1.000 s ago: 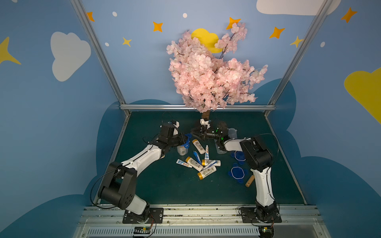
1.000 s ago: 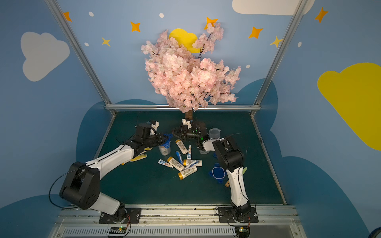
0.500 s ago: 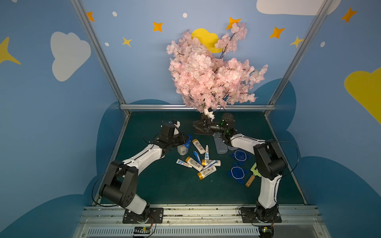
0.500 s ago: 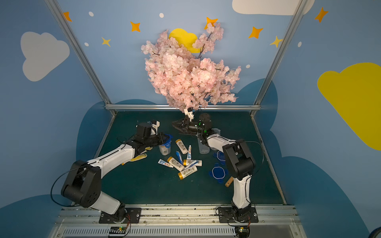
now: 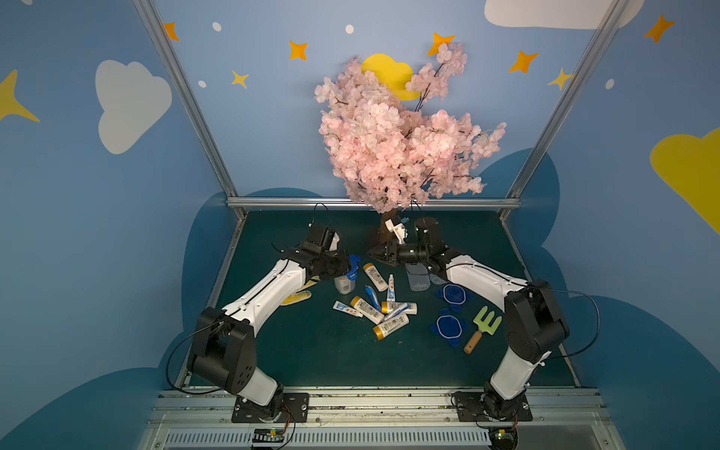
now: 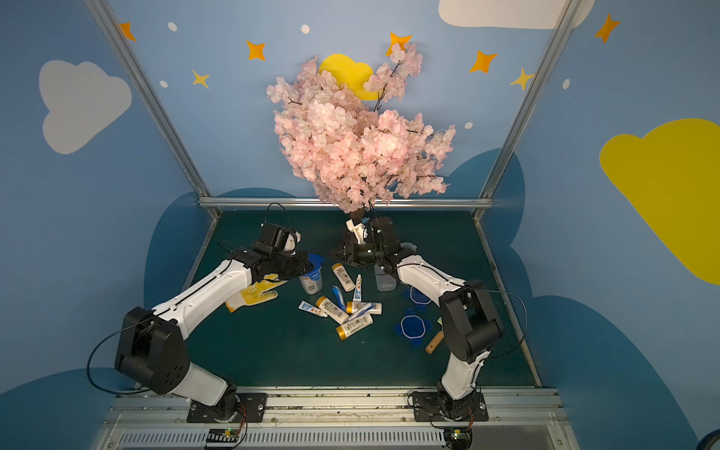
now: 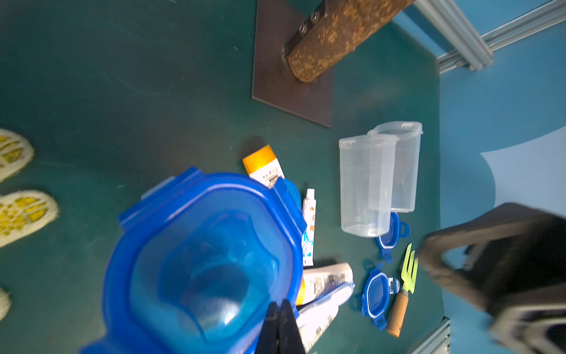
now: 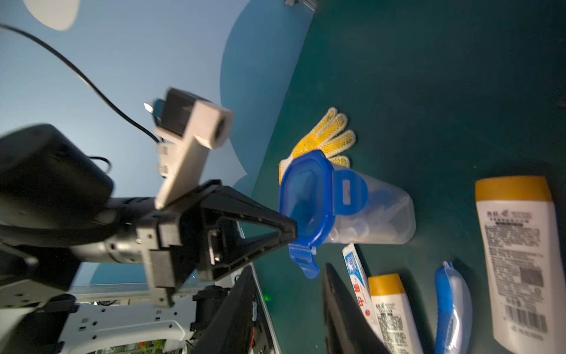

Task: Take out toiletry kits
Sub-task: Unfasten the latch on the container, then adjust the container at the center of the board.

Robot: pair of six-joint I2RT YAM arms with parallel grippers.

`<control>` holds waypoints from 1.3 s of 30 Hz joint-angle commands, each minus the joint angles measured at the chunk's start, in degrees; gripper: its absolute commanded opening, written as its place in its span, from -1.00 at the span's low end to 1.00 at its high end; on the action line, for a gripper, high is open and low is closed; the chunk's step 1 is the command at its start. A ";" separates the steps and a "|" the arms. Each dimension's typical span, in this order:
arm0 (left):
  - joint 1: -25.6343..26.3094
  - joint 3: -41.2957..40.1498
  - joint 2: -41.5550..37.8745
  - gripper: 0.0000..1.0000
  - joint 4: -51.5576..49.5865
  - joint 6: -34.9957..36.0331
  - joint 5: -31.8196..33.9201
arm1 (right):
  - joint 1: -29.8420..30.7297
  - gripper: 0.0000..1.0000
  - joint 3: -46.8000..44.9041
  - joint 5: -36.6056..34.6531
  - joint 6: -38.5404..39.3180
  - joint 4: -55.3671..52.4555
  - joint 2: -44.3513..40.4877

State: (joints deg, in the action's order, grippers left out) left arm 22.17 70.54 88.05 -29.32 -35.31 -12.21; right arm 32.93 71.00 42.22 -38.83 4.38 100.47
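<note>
Closest to me, along the bottom of both top views, are the two arm bases, with the green mat (image 5: 311, 362) running away from them. Just past that, in the middle of the frame, the toiletry kits lie loose on the mat in a small heap. There are white bottles (image 5: 390, 325) with yellow caps, toothpaste tubes (image 5: 346, 308) and a blue wrapped piece (image 5: 372, 294), some overlapping. Right of the heap I see two loose blue lids (image 5: 448, 326) and a green garden fork (image 5: 483, 327) with a wooden handle. Left of it a yellow-dotted glove (image 6: 253, 294) lies partly under my left arm.

Behind the heap, left of centre, one jar (image 8: 376, 214) stands upright with its blue lid (image 8: 306, 196) on, and white pieces show through its clear wall. My left gripper (image 8: 293, 230) is closed, fingers pressed together, the tips touching the rim of that lid beside a clip. Level with it, right of centre, two empty clear jars (image 7: 364, 184) stand side by side, touching. My right gripper (image 5: 373, 254) hangs above the mat between the lidded jar and the empty ones, pointing toward the left arm. The right wrist view shows its fingers (image 8: 346, 315) parted and holding nothing. Farthest back, at the top of the mat, stands the pink blossom tree (image 5: 393, 132) on a brown plate (image 7: 294, 92).
</note>
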 commanded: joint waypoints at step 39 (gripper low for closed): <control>-13.99 -6.18 -0.13 -0.95 2.84 -3.27 1.15 | 15.80 -1.00 26.57 -34.38 24.24 -39.55 12.80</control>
State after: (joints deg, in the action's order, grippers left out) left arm 8.47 62.98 86.98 -26.59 -38.81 -9.76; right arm 50.00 96.53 10.24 -15.38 -33.71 113.14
